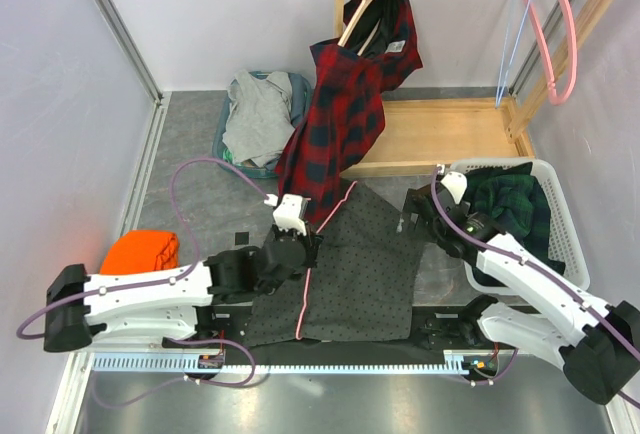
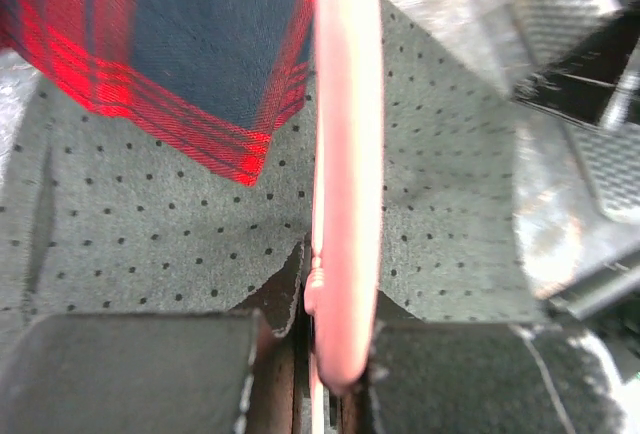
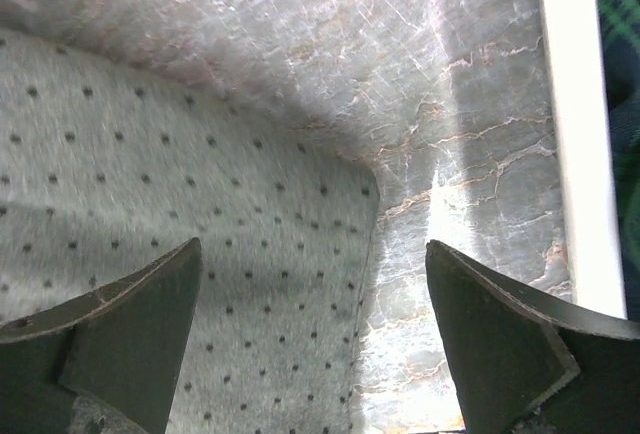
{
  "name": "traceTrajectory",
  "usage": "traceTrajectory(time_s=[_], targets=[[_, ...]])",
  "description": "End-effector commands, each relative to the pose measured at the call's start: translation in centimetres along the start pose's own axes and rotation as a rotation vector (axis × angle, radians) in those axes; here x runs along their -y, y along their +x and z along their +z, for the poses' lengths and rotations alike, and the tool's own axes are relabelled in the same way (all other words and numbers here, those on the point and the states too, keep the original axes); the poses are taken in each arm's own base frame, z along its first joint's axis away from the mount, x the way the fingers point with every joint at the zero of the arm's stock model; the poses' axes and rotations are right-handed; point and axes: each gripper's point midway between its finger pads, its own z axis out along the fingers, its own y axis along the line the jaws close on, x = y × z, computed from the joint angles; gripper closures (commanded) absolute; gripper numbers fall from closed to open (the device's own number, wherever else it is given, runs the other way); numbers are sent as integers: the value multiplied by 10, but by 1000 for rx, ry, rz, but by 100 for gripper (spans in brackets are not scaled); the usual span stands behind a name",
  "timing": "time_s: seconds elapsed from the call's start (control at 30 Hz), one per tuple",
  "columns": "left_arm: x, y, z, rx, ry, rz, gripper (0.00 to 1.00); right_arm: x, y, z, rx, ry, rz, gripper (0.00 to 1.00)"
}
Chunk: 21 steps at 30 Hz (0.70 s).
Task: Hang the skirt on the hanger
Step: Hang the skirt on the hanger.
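Skirt (image 1: 365,264): grey dotted fabric. Left pincer (image 2: 315,359) clamped on smooth pink hanger (image 2: 345,154); right pincer (image 3: 315,324) wide, empty.

The pink hanger (image 2: 345,154) runs off the top edge

Left arm (image 1: 150,294): stretched low, angled inward.
Left gripper (image 2: 300,364): pinched tight on the pink hanger (image 2: 345,154).
Right gripper (image 3: 310,284): spread wide, pointing downward.

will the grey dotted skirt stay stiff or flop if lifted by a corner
Probably flops: the grey dotted skirt lies limp and flat, one edge curling. Looks thin, so likely light. Pushed, it would probably bunch, not slide whole.
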Motion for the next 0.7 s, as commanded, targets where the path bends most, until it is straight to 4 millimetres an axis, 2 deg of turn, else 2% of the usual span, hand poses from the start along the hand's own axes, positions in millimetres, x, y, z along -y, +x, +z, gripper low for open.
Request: traceTrajectory(time_s=[0.0,0.1,0.13,0.2,0.23,0.3,0.33,0.4,0.43,0.5,0.53,0.57,0.63,0.67], targets=[[29,-42,-27,37,148,-7,98,-11,-27,-23,58,-60,14,2],[51,-59,-44,21,262,31,98,-14,-38,-36,80,-87,11,2],[64,-71,-54,18,322,52,98,-19,-47,-44,98,-108,12,2],[69,-77,-63,0,355,95,98,-23,-54,-55,108,-140,-21,2],[79,-91,-73,10,401,91,98,-29,-68,-67,138,-169,-24,2],[86,-99,-83,7,444,117,98,-35,-80,-85,165,-228,-78,2],[92,-108,-93,8,482,147,98,-43,-96,-101,207,-275,-85,2],[95,-115,-101,2,509,189,98,-59,-108,-127,241,-394,-139,2],[94,-123,-108,1,513,226,98,-65,-121,-147,289,-451,-180,3],[92,-130,-112,3,504,253,98,-80,-129,-177,332,-582,-230,3],[93,-141,-118,17,510,260,98,-85,-139,-199,382,-642,-264,3],[92,-141,-122,6,513,275,98,-90,-146,-215,426,-697,-278,3],[97,-152,-131,19,546,294,98,-109,-143,-248,442,-869,-352,3],[98,-153,-133,11,553,307,98,-118,-142,-254,446,-920,-406,4]])
